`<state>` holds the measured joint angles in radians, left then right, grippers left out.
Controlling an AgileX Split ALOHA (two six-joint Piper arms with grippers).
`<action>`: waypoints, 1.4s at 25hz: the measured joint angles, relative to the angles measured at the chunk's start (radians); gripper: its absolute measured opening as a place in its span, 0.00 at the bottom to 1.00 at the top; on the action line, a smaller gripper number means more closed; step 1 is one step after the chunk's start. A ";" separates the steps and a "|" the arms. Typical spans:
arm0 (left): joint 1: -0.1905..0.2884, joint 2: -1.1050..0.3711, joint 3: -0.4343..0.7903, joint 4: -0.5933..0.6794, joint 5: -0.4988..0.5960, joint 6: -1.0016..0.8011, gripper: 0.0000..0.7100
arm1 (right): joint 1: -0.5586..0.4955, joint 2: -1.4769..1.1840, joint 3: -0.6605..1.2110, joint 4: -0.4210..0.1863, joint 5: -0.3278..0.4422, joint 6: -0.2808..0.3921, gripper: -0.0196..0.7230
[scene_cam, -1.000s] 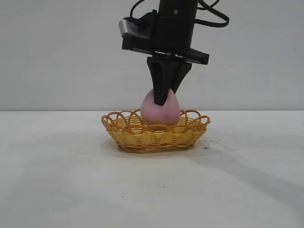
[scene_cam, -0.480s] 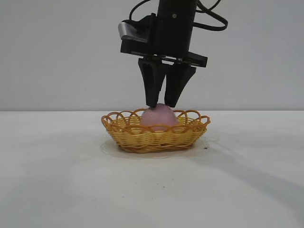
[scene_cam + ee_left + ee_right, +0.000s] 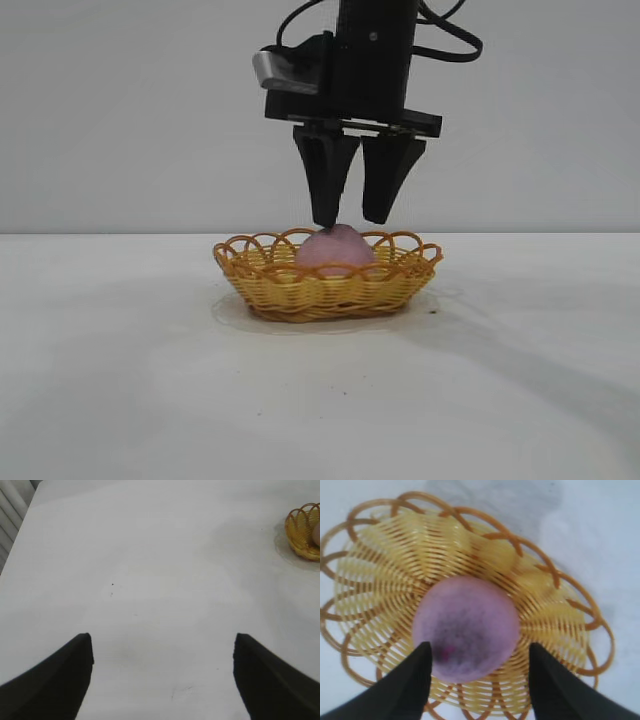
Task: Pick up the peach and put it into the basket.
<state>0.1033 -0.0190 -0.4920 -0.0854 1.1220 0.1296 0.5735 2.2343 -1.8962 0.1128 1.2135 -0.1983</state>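
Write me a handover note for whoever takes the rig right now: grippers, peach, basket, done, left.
Right gripper: jaws open, pointing down just above the peach, not holding it.
Left gripper: jaws open, parked over bare table, away from the basket.
Peach: sitting in the middle of the basket; the basket stands on the table.
Done: peach picked, placed and released.
Left: probably just lift the right arm clear.
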 joint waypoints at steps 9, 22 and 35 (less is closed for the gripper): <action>0.000 0.000 0.000 0.000 0.000 0.000 0.77 | -0.190 -0.008 -0.088 -0.030 0.014 0.002 0.60; 0.000 0.000 0.000 0.000 0.000 0.000 0.77 | -0.527 -0.010 -0.088 0.040 0.018 0.002 0.60; 0.000 0.000 0.000 0.000 0.000 0.000 0.77 | -0.570 -0.304 0.026 0.042 0.026 0.002 0.60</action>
<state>0.1033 -0.0190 -0.4920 -0.0854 1.1220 0.1296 0.0032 1.9306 -1.8697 0.1544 1.2400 -0.1965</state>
